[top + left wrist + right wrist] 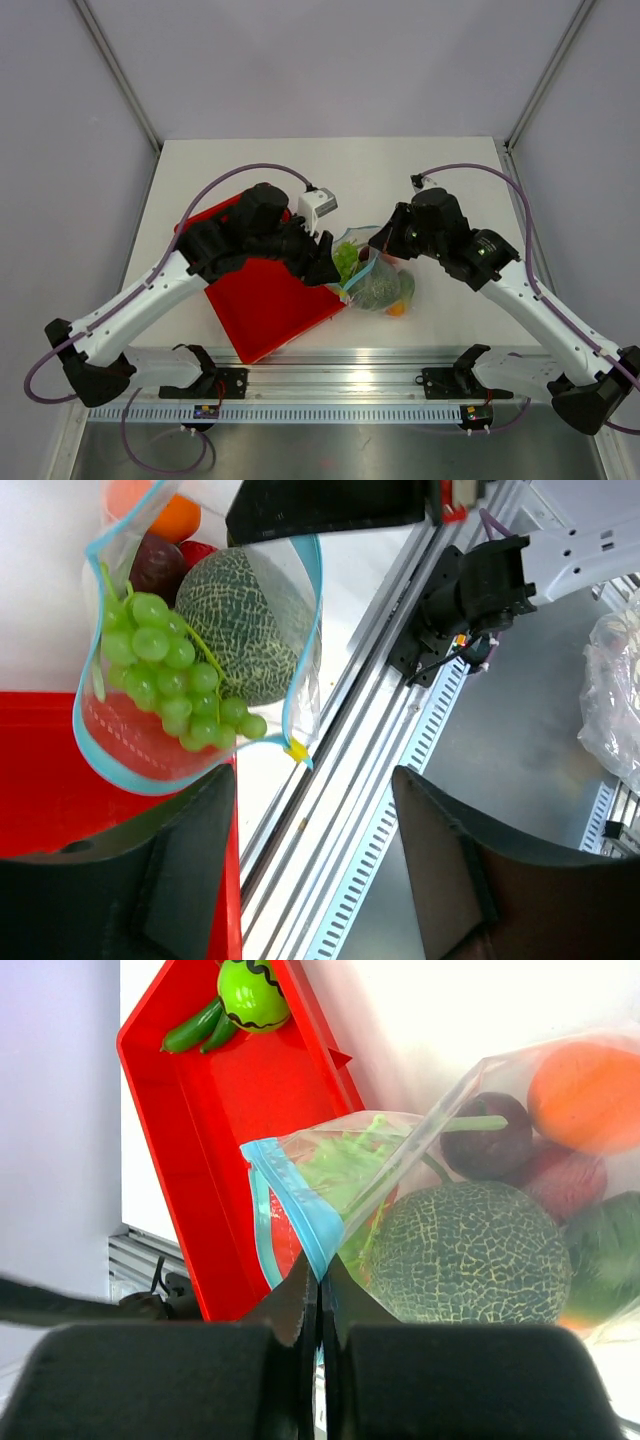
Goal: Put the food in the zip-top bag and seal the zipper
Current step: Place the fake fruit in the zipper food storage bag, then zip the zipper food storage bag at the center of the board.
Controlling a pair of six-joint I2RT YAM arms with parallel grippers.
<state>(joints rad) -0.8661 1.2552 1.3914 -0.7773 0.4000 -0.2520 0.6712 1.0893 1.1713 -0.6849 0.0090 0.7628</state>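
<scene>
Top view: the left gripper (325,262) and right gripper (385,243) face each other across 1 clear bag (385,290). It lies on the white table (400,170), at the 3 o'clock edge of 1 red tray (260,310). The bag's long axis runs from 10 to 4 o'clock, with the mouth at the 10 o'clock end, toward the left gripper.

Left wrist view: the 2 left fingers (140,880) stand well apart with nothing between them. They are released, and the bag sits just past their tips at 11 o'clock. The mouth gapes toward the camera, ringed by the light blue zipper (150,788). Inside are 1 bunch of green grapes (175,675) at the mouth and 1 netted melon (245,625) at its 2 o'clock. Deeper in are 1 purple fruit (155,565), 1 red fruit (197,552) and 1 orange (165,515).

Right wrist view: the 2 right fingers (300,1305) are clenched together at 6 o'clock, pinching the bag's blue-edged rim – no gap shows between them. The bag spreads from there toward 2 o'clock, with 1 green mango (605,1250) against its 3 o'clock side. On the tray at 11 o'clock lie 2 slim green vegetables (200,1028) and 1 round green fruit (250,990) with a dark wavy line – all 3 outside the bag.
</scene>
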